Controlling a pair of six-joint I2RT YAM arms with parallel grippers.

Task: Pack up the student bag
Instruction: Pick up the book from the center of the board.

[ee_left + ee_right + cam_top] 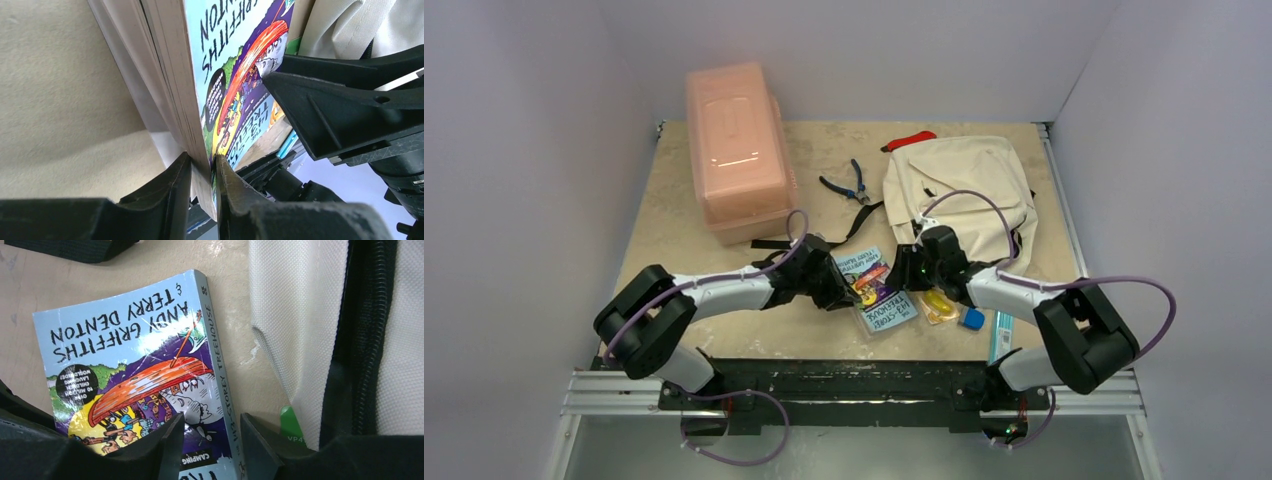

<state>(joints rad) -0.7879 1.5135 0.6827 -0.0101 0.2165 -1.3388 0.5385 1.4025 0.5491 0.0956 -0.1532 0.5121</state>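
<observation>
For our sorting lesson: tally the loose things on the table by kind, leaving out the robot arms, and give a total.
bag: 1
box: 1
book: 1
pliers: 1
red item behind the bag, too hidden to name: 1
yellow packet: 1
blue block: 1
teal strip: 1
Total: 8

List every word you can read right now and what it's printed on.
"ANDY GRIFFITHS & TERRY DENTON": paperback book cover, upside down.
"143-STOREY TREEHOUSE": its spine.
"CAMPING": black strip low on the cover.
"VP4", cut off: green tag beside the student bag.
Round black badge on the cover: "OVER 10 MILLION CHILDREN LAUGHING WORLDWIDE".
</observation>
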